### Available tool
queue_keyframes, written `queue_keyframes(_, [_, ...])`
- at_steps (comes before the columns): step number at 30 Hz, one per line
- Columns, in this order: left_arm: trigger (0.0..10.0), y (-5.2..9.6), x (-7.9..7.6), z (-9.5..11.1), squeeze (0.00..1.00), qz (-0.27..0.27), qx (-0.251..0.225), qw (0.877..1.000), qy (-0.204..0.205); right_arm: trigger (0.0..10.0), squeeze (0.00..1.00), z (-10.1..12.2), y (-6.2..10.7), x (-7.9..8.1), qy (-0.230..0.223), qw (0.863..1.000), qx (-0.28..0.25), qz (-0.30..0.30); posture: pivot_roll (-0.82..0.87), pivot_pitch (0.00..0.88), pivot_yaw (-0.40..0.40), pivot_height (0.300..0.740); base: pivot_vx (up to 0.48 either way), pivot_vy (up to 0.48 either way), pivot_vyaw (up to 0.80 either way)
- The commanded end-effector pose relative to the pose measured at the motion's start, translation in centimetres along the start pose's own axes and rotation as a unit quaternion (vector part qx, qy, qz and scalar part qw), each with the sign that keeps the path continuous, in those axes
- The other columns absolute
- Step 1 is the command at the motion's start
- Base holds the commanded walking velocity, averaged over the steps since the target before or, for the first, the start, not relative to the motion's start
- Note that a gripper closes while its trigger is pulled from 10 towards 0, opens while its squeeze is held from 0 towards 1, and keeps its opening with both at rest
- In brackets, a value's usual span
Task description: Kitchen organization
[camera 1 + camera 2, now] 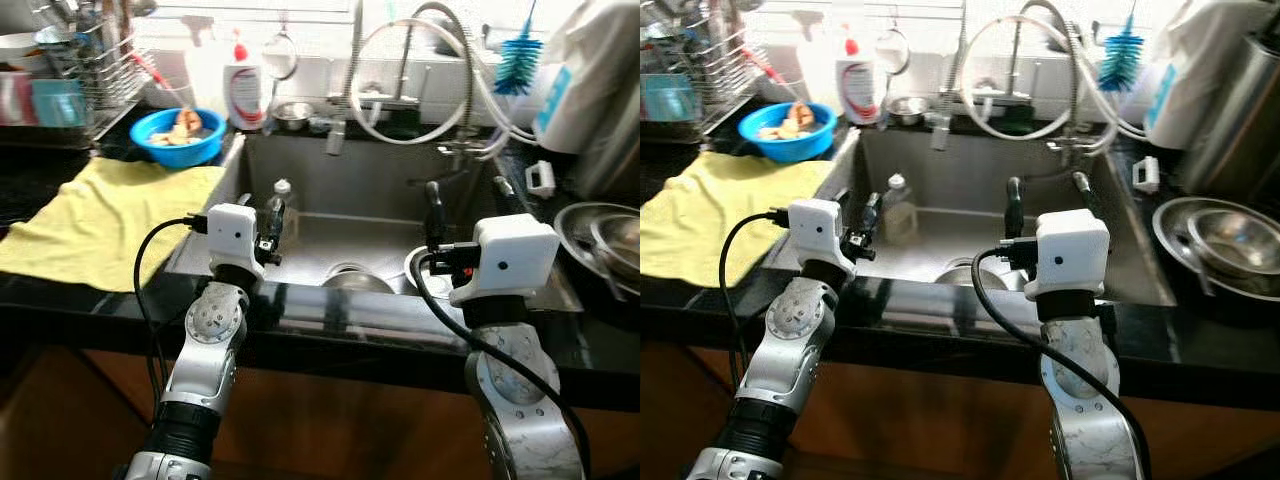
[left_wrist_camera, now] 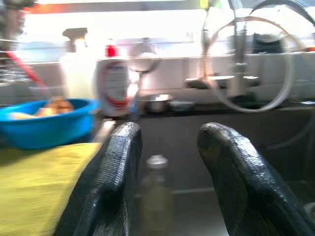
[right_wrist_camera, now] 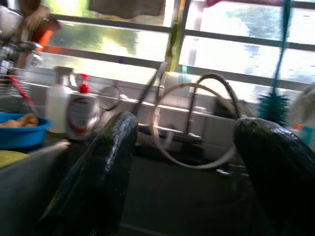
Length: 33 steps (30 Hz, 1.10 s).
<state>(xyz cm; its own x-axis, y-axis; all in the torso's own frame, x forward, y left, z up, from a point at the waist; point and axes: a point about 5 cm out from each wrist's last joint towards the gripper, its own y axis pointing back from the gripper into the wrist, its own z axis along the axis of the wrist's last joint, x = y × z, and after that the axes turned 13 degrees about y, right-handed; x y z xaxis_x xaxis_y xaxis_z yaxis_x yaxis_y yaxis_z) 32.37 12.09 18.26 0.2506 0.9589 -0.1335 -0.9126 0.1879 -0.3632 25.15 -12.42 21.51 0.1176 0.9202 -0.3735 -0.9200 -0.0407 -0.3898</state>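
Observation:
A small clear bottle [image 1: 281, 205] with a pale cap stands upright in the steel sink [image 1: 340, 170], near its left wall. My left gripper [image 1: 262, 215] hovers over the sink's front edge just short of the bottle. It is open, and the bottle [image 2: 156, 191] shows in the gap between the two black fingers [image 2: 118, 167]. My right gripper [image 1: 468, 195] is held over the right part of the sink, open and holding nothing, its fingers [image 3: 106, 167] pointing toward the faucet [image 3: 192, 123].
A metal bowl [image 1: 350, 280] lies at the sink bottom. On the left counter are a yellow cloth [image 1: 100, 215], a blue bowl [image 1: 180, 135], a soap bottle [image 1: 243, 90] and a dish rack [image 1: 80, 60]. Steel bowls [image 1: 600, 235] sit at the right.

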Motion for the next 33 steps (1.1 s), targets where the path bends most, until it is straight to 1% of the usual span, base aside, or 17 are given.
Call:
queue_keyframes(1, [10.0, -0.2, -0.2, 0.5, 0.00, -0.005, -0.009, 1.000, -0.005, 10.0, 0.00, -0.1, -0.1, -0.3, 0.008, 1.000, -0.002, -0.005, -0.15, 0.000, 0.004, 0.740, 0.000, 0.000, 0.00])
queue_keyframes(7, [10.0, -0.3, -0.5, 0.6, 0.00, -0.014, -0.010, 1.000, -0.018, 10.0, 0.00, -0.1, -0.1, -0.3, 0.009, 1.000, -0.003, -0.005, -0.15, 0.000, 0.006, 0.740, 0.000, 0.000, 0.00])
queue_keyframes(10, [10.0, -0.3, -0.6, 0.6, 0.00, -0.019, -0.011, 0.999, -0.023, 10.0, 0.00, -0.1, -0.1, -0.3, 0.009, 1.000, -0.002, -0.006, -0.15, 0.000, 0.006, 0.740, 0.000, -0.244, 0.00])
queue_keyframes(14, [10.0, -0.2, -0.7, 0.6, 0.00, -0.020, -0.010, 1.000, -0.021, 10.0, 0.00, -0.2, -0.1, -0.4, 0.008, 1.000, 0.001, -0.009, -0.15, 0.000, 0.006, 0.740, 0.000, -0.303, 0.00])
queue_keyframes(16, [10.0, -0.2, -0.7, 0.5, 0.00, -0.019, -0.008, 1.000, -0.021, 10.0, 0.00, -0.8, 0.2, -0.8, 0.017, 1.000, 0.017, -0.016, -0.15, 0.000, 0.006, 0.740, 0.000, -0.298, 0.00])
queue_keyframes(17, [10.0, -0.2, -0.7, 0.5, 0.00, -0.019, -0.008, 1.000, -0.021, 10.0, 0.00, -0.8, 0.2, -0.8, 0.017, 1.000, 0.017, -0.016, -0.15, 0.000, 0.006, 0.740, 0.000, -0.296, 0.00])
queue_keyframes(19, [10.0, -0.1, -0.7, 0.4, 0.00, -0.018, -0.006, 1.000, -0.019, 10.0, 0.00, -1.6, 0.4, -1.3, 0.030, 0.998, 0.043, -0.026, -0.15, 0.000, 0.006, 0.740, 0.000, 0.000, 0.00])
queue_keyframes(23, [10.0, -0.1, -0.6, 0.2, 0.00, -0.016, -0.004, 1.000, -0.015, 10.0, 0.00, -1.9, 0.4, -1.8, 0.035, 0.998, 0.050, -0.033, -0.16, 0.000, 0.006, 0.740, 0.000, 0.000, -0.65])
queue_keyframes(26, [10.0, 0.0, -0.8, 0.1, 0.00, -0.017, -0.001, 1.000, -0.013, 10.0, 0.00, -2.2, 0.4, -2.0, 0.030, 0.997, 0.059, -0.042, -0.16, 0.000, 0.006, 0.740, 0.000, 0.000, -0.74])
queue_keyframes(29, [10.0, 0.0, -0.8, 0.1, 0.00, -0.017, 0.000, 1.000, -0.011, 10.0, 0.00, -2.2, 0.4, -2.0, 0.036, 0.997, 0.059, -0.042, -0.15, 0.000, 0.004, 0.740, 0.000, 0.000, 0.00])
queue_keyframes(33, [10.0, 0.0, -0.6, 0.1, 0.00, -0.016, 0.000, 1.000, -0.011, 10.0, 0.00, -2.2, 0.3, -1.7, 0.028, 0.997, 0.064, -0.039, -0.15, 0.000, 0.003, 0.740, 0.000, 0.000, -0.10])
